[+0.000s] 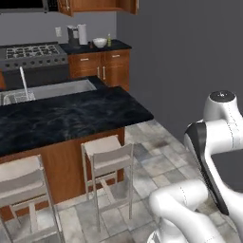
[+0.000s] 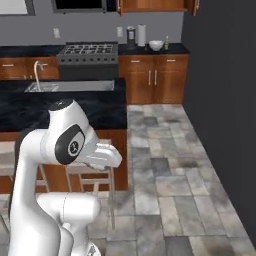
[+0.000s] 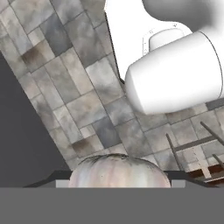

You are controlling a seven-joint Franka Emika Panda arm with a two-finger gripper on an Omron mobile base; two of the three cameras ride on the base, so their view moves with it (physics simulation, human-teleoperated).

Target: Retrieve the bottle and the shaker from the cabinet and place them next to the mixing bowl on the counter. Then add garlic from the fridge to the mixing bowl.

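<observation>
A pale garlic bulb (image 3: 118,170) sits at the bottom of the hand view, with my gripper (image 3: 119,183) shut on it between the dark fingertips (image 3: 54,178). The hand looks down at grey floor tiles. The white mixing bowl (image 1: 99,42) (image 2: 155,45) stands on the far counter by the corner. A small green bottle (image 1: 108,40) (image 2: 166,42) stands just right of the bowl. I cannot make out the shaker. Wooden upper cabinets (image 1: 97,4) (image 2: 155,5) hang above that counter.
A black island counter (image 1: 71,116) (image 2: 100,105) with a sink (image 1: 52,90) lies between me and the far counter. Two stools (image 1: 109,163) stand against the island. A dark grey wall (image 1: 190,57) (image 2: 225,100) runs on the right. Tiled floor (image 2: 165,165) stretches ahead.
</observation>
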